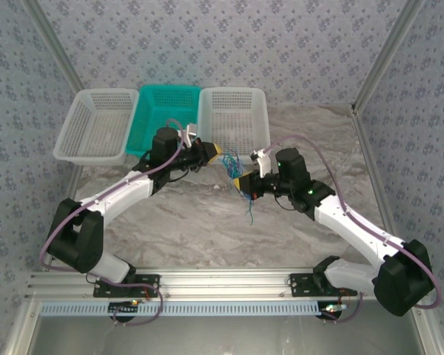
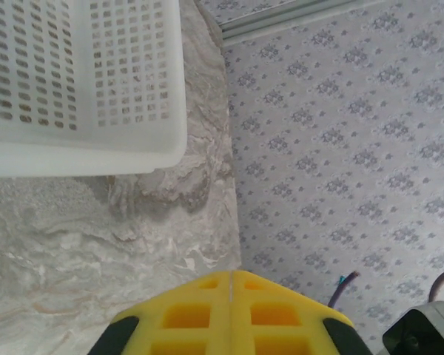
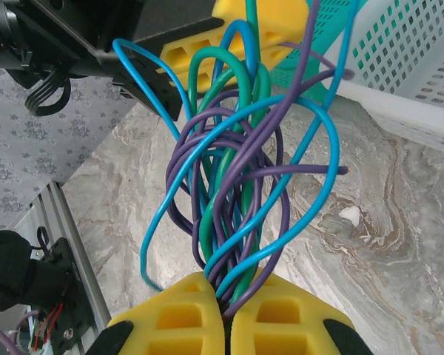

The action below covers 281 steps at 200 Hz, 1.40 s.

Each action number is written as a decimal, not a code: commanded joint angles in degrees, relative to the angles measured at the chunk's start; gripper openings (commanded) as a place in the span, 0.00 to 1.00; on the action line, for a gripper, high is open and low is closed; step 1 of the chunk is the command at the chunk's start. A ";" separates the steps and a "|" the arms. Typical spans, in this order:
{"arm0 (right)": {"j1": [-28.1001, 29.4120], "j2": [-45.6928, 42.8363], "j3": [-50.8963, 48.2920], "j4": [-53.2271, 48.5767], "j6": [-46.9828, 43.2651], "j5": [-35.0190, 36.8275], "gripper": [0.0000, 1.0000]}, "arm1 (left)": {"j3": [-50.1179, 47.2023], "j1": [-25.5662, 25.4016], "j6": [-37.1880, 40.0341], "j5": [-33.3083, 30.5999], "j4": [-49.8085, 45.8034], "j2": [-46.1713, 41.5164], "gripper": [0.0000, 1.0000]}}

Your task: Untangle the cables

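My right jaws are pressed together on the cables (image 3: 233,185), the whole bundle pinched low down where every strand runs into the seam between my yellow pads (image 3: 177,322). From that pinch the blue, green and purple wires fan up and away in loose, crossed loops toward my left jaws, whose pads (image 2: 185,314) meet flat along their seam. They are closed, but I cannot tell whether a wire is caught between them.

The bundle hangs in the air just in front of the near rim of the white basket (image 1: 233,115), between my two wrists, with a few loose ends (image 1: 248,211) trailing down toward the tabletop (image 1: 192,229) on the side away from that basket.

I judge these wires very light, limp and springy: they will hold their loops, slide on each other and slip out of a shallow pinch. Pulling hard would likely tighten the crossings. The best hold for my left jaws looks like a single outer blue loop (image 3: 152,237), well clear of the knot, with my right jaws anchoring the rest.
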 commanded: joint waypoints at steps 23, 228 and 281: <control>1.49 -0.85 -2.84 -0.05 1.66 0.56 0.00 | 1.74 0.56 3.54 0.19 2.48 -3.61 0.00; 2.25 -5.52 -8.10 5.25 -3.17 13.23 0.71 | 12.14 -6.80 29.84 1.10 -12.54 -4.61 0.00; 2.86 -0.96 -8.76 30.06 -12.39 9.50 0.68 | 12.46 -7.88 29.42 0.03 -12.62 -4.38 0.00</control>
